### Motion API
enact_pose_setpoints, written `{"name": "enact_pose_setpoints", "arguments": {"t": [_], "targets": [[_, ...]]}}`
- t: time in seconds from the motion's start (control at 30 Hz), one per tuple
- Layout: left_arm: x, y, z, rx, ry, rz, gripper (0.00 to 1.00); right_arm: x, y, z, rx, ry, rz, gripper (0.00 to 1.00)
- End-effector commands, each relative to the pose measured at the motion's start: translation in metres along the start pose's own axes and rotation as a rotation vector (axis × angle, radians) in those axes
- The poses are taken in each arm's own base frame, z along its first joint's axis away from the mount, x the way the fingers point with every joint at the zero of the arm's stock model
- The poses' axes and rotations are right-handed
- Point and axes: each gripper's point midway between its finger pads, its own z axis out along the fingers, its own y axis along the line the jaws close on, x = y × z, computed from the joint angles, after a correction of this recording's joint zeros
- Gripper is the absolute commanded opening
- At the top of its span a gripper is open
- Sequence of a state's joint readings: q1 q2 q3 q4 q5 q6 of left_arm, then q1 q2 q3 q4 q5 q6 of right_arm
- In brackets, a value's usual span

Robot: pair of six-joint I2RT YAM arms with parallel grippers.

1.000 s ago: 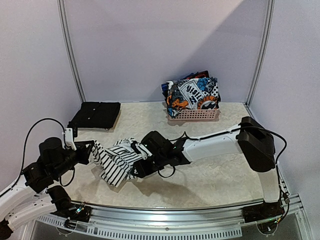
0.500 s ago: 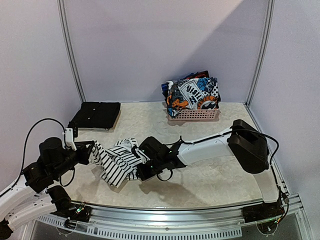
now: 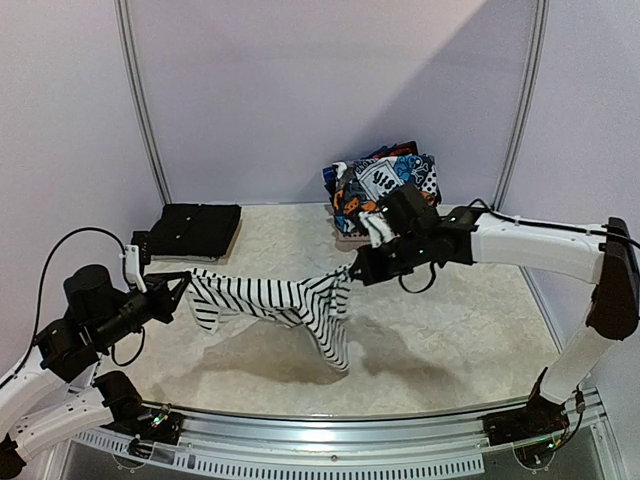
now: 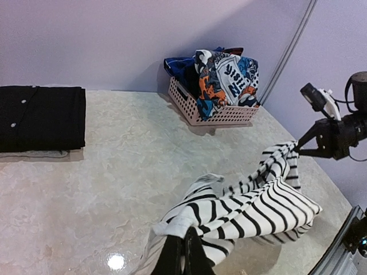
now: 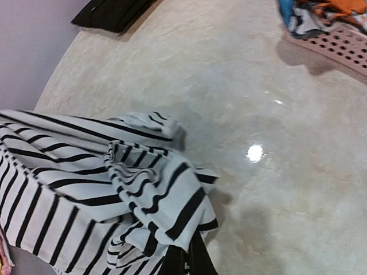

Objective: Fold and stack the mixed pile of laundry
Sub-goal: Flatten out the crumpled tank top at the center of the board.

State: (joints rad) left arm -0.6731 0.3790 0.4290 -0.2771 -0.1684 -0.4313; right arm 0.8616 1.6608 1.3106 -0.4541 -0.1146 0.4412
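White black-striped garment (image 3: 310,300) stretched, sagging

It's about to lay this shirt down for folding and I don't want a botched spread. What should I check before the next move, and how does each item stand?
1. Left gripper shut on the striped garment: ok.
2. Right gripper shut on its other end: ok.
3. Garment raised above the table: ok.
4. Cloth spread flat between the grippers: not ok; it sags and is bunched, with one flap hanging.
5. Which edges are pinched, hem or shoulder: cannot tell.
6. Folded black garment apart from the striped one: ok.
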Motion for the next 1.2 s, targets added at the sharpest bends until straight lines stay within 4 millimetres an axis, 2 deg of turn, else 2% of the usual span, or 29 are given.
{"name": "enact_pose_setpoints", "arguments": {"t": [0.0,0.23,0.3,0.37,0.43,0.5,0.6,0.67,0.73,0.77,0.87,1.0,1.07,1.17], "targets": [[0.006,0.004,0.002,-0.01,0.013,0.006,0.0,0.015,-0.064,-0.013,0.131,0.088,0.016,0.0],[0.028,0.016,0.006,-0.055,0.065,0.016,0.0,0.013,-0.132,-0.002,0.283,0.17,0.042,0.0],[0.034,0.017,0.009,-0.053,0.074,0.007,0.0,0.009,-0.148,0.008,0.301,0.183,0.071,0.04],[0.041,0.016,0.013,-0.046,0.088,-0.004,0.0,-0.001,-0.156,0.016,0.302,0.174,0.088,0.13],[0.048,0.018,0.016,-0.048,0.106,-0.01,0.0,-0.012,-0.163,0.022,0.325,0.159,0.098,0.39],[0.054,0.019,0.019,-0.055,0.121,-0.016,0.0,-0.021,-0.164,0.023,0.337,0.153,0.1,0.48],[0.06,0.021,0.022,-0.06,0.134,-0.019,0.0,-0.026,-0.154,0.02,0.315,0.126,0.095,0.54],[0.063,0.023,0.023,-0.066,0.138,-0.02,0.0,-0.031,-0.139,0.009,0.279,0.07,0.083,0.57],[0.066,0.026,0.023,-0.076,0.14,-0.019,0.0,-0.028,-0.118,0.001,0.221,0.031,0.074,0.58],[0.067,0.027,0.024,-0.082,0.14,-0.019,0.0,-0.027,-0.101,-0.006,0.174,0.004,0.062,0.59],[0.07,0.029,0.024,-0.087,0.142,-0.017,0.0,-0.005,-0.052,-0.007,0.019,-0.012,0.013,0.61],[0.072,0.03,0.025,-0.089,0.142,-0.017,0.0,0.031,-0.006,0.004,-0.126,-0.006,-0.022,0.62],[0.071,0.029,0.024,-0.084,0.142,-0.015,0.0,0.04,0.004,0.012,-0.137,0.005,-0.027,0.63],[0.071,0.028,0.023,-0.08,0.142,-0.014,0.0,0.057,-0.006,0.036,-0.052,0.065,-0.023,0.61]]}}
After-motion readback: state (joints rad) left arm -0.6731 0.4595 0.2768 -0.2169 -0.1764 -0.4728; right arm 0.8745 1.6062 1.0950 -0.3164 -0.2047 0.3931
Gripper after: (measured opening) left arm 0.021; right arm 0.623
